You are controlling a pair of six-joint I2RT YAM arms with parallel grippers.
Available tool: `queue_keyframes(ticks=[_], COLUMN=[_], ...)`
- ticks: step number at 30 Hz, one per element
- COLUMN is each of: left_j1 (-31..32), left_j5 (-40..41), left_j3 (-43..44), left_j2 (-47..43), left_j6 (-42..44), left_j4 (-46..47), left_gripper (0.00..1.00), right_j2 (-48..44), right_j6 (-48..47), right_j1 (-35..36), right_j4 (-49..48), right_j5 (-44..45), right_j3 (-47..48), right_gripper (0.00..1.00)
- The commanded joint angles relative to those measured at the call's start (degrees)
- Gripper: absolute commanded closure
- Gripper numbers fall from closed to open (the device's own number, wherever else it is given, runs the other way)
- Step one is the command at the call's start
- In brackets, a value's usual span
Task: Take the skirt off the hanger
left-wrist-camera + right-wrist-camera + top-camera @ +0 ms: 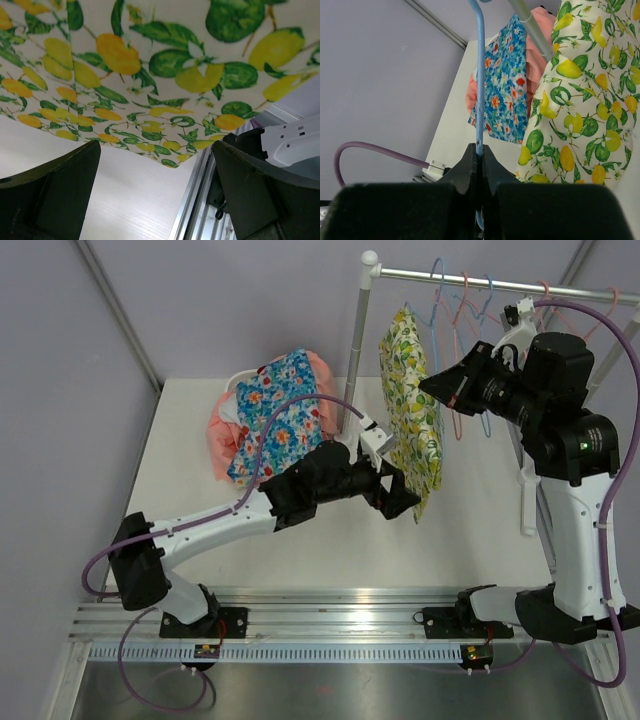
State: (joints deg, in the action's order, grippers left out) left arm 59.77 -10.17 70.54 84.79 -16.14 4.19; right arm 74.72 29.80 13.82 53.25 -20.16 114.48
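The lemon-print skirt (410, 410) hangs from the rail (480, 280) near the left post, apparently on the blue hanger (480, 75). The right gripper (480, 155) is clamped tight on that hanger's wire. The left gripper (155, 165) gapes wide just below the skirt's hem, holding nothing. A shallow bite on the cloth would likely slip, and a hard pull could twist the hanger in the grip.

The white table (300, 550) carries a heap of clothes at its far left: a blue floral garment (280, 405) draped over a pink one (220, 440). Just beside the heap, the rack's grey post (352, 360) comes down to the tabletop, and a white rack leg (527, 505) stands at the right edge. A ribbed metal rail (330, 625) runs along the near edge.
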Motion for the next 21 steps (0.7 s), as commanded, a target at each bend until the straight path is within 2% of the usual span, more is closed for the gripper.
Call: queue_keyframes(ticks=[1, 5, 9, 10, 13, 14, 17, 21], left_j1=[2.4, 3.4, 3.9, 4.3, 4.9, 4.9, 4.9, 4.9], left_j5=[2.3, 7.1, 7.5, 7.9, 9.8, 10.0, 13.2, 14.2], left_j3=[5.6, 7.9, 13.3, 14.3, 15.6, 15.4, 15.6, 16.1], left_j2=[3.2, 7.3, 12.2, 12.8, 14.2, 14.3, 14.2, 14.0], left_j6=[-0.7, -1.1, -1.9, -1.6, -1.3, -1.3, -1.4, -0.9], left_j4=[6.7, 9.2, 9.4, 9.1, 10.0, 10.6, 12.4, 12.9], left_gripper=[0.01, 0.01, 0.11, 0.25, 0.54, 0.74, 1.0, 1.0], right_j2=[-2.6, -2.8, -3.9, -4.0, -4.2, -4.4, -5.0, -6.3], right_j6=[-0.3, -0.1, 0.3, 0.2, 0.0, 0.1, 0.8, 1.5], right_j1=[-0.1, -0.1, -0.1, -0.1, -0.1, -0.1, -0.1, -0.1], right_j4=[-1.9, -0.3, 0.2, 0.7, 1.7, 1.9, 1.6, 0.7], right_j5=[-1.4, -2.3, -2.7, -2.6, -2.4, -2.5, -3.5, -4.0], right_j3=[3.7, 6.4, 6.7, 7.2, 7.9, 8.0, 7.2, 5.7], right_gripper=[1.0, 1.0, 1.0, 1.0, 1.0, 1.0, 1.0, 1.0])
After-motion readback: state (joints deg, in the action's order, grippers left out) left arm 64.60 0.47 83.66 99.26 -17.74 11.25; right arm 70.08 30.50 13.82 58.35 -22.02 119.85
